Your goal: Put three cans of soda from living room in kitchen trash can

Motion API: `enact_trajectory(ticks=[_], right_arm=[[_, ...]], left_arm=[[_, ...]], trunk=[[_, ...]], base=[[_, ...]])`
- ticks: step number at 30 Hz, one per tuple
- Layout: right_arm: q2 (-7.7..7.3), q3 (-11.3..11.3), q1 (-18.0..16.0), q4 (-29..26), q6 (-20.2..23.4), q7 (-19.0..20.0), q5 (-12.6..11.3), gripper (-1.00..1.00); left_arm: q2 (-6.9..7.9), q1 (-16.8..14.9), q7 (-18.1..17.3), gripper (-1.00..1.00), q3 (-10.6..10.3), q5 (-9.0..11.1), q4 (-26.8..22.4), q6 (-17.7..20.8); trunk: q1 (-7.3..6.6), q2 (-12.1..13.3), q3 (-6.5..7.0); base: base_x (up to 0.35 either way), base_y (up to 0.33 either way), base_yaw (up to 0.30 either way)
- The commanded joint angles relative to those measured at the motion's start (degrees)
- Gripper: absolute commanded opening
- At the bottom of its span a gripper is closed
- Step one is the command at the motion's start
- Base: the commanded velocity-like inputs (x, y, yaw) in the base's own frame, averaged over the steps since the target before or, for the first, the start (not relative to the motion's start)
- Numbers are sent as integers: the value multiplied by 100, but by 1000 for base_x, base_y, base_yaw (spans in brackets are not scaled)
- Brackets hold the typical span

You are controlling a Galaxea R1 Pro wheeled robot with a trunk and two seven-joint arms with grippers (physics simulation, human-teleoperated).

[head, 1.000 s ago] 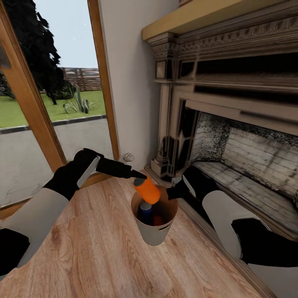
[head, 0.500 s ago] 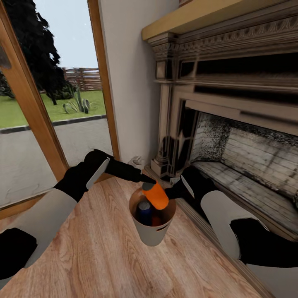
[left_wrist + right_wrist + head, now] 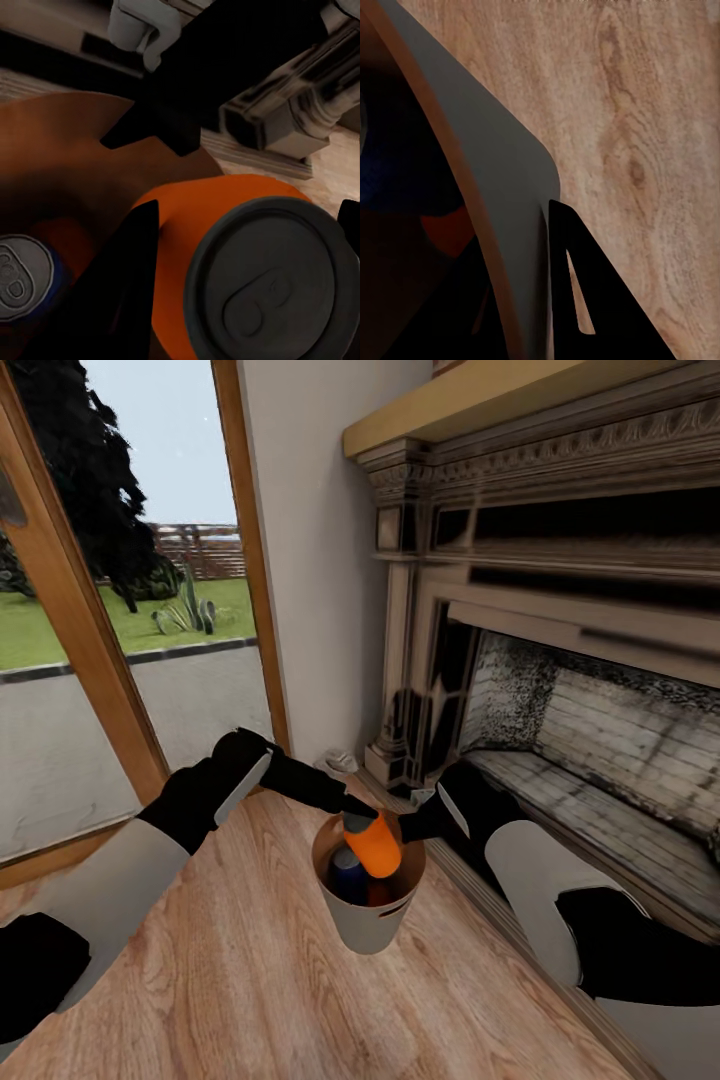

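Beside the ornate fireplace [image 3: 560, 660], on the wood floor [image 3: 250, 980], stands the trash can [image 3: 372, 932]; the right pincer [image 3: 412, 824] clamps its rim. It looks light and stiff. The left pincer [image 3: 362, 815] grips the orange soda can [image 3: 374, 846] by its smooth sides, above the blue can [image 3: 347, 872] inside; thin metal, probably slippery.

Ornate dark fireplace [image 3: 560, 660] at right, brick-lined firebox, yellow mantel shelf [image 3: 480, 400] above. Tall wood-framed window [image 3: 130, 590] at left shows lawn, paved path, dark tree and fence. Pale wood floor [image 3: 250, 980] spans the foreground.
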Motion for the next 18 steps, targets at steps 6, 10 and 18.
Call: enact_trajectory(ticks=[6,10,18], right_arm=[[16,-27,-3,-2,33,35,-177,-100],[24,-27,-4,-2,33,36,-177,-100],[45,-27,-5,-2,33,36,-177,-100]], left_arm=[[-105,10,280,-100,-183,-32,-3,5],[-194,10,487,-100,-415,-37,6,5],[-393,24,882,-100,-575,-43,61,5]], trunk=[[-1,-1,1],[-1,-1,1],[-1,-1,1]], base=[[0,0,0],[0,0,0],[0,0,0]])
